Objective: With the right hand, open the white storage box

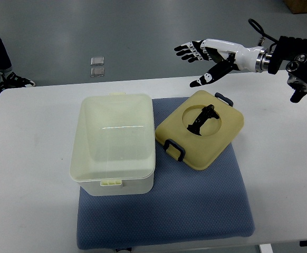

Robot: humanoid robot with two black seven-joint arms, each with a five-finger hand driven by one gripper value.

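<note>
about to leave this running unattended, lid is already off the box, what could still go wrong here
The lid lies tilted beside the box, touching or nearly touching it; a bump might slide it across the mat.

The right hand hovers open above the table's far edge; a low sweep back could clip the lid's handle.

A person's foot shows near the table's far left corner, possibly near the workspace.

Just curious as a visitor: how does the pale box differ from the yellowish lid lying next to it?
The white storage box is tall, translucent and sits square on the blue mat; the yellowish lid is flat, opaque and turned at an angle. The lid carries a black handle and dark clips; the box has pale tabs. Both rest on the mat.
</note>
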